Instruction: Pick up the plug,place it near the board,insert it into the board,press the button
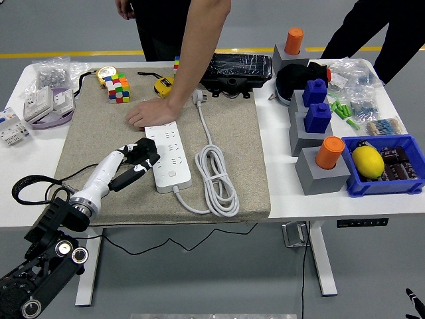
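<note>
The left hand (136, 161) sits left of centre in the frame, its white forearm running down toward the lower left corner. Its fingers close around a black plug (141, 152), which is largely covered by the hand, so the plug's prongs cannot be made out. The plug is held just at the left edge of the white power strip (167, 155), near its upper sockets; whether it touches the strip is hard to tell. The robot's right hand just shows at the bottom right corner of the frame.

The strip lies lengthwise on a grey mat (229, 133) in the middle of the table (285, 193). Its white cable (216, 179) coils in loops to the right and ends in a white plug (198, 98) higher up on the mat. The button on the strip shows near its lower end.

A person's hand (147, 114) rests flat on the mat at the strip's upper end, the bare arm reaching down from the top edge, where the body is cut off. A second person is partly visible at the upper right, also cut off.

On the right of the table stand two orange cylinders (329, 152), two blue blocks (317, 117) and one blue bin (382, 179) holding one yellow lemon (367, 160). At the upper left lies one colourful cube (118, 88).
</note>
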You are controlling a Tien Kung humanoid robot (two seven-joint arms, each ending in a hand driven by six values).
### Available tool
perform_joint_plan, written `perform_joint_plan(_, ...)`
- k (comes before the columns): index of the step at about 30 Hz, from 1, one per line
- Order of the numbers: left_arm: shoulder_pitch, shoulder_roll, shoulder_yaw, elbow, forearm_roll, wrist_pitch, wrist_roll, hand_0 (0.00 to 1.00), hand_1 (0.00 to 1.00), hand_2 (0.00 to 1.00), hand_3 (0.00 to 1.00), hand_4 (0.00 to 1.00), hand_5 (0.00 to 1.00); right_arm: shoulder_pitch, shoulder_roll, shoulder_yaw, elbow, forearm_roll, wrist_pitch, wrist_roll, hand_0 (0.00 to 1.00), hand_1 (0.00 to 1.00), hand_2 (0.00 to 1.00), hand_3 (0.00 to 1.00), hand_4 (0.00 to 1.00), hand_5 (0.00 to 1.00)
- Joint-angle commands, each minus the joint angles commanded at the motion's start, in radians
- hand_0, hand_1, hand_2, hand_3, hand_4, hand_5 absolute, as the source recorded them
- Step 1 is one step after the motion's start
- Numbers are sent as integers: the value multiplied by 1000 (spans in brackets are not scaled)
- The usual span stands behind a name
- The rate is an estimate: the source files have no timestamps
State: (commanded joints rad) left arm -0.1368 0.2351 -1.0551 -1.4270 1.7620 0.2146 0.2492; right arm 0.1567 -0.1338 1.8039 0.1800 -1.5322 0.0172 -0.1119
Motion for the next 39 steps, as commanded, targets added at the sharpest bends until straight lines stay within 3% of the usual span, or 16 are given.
perform_joint_plan(27,-102,0,130,10,45,11,28,922,899,889,865,985,998,7,-4,-4,0,2,0,-1,805,751,729,786,998,977)
perform_joint_plan(39,-125,-5,151,13,48,10,34,927,899,888,865,985,998,9,-6,-1,0,1,-1,-2,805,751,729,786,998,976)
